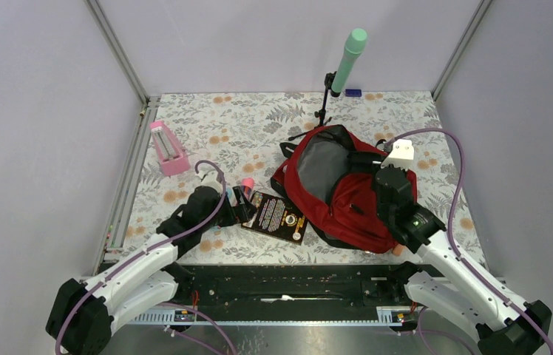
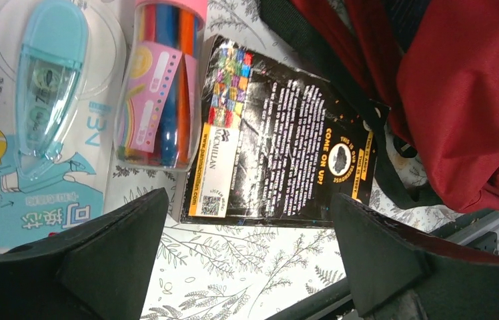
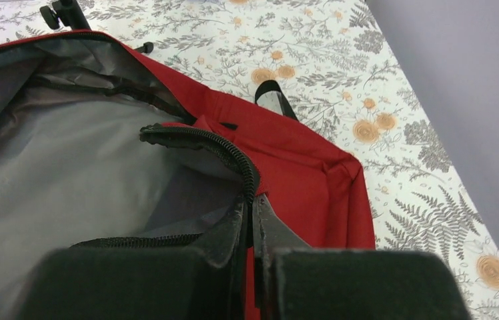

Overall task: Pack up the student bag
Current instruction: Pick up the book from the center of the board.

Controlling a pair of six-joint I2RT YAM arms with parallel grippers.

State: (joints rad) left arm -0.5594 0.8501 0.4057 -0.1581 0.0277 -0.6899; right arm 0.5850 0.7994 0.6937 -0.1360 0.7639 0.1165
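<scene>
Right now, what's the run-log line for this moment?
left gripper: open, near book | right gripper: shut on bag zipper edge | bag: unzipped | pen tube, correction tape: outside bag

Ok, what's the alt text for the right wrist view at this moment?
The right gripper is pinched shut on the black zipper edge of the large dark-red fabric backpack, holding its mouth open so the grey lining shows. Beyond the bag lies a floral-patterned table cover.
</scene>
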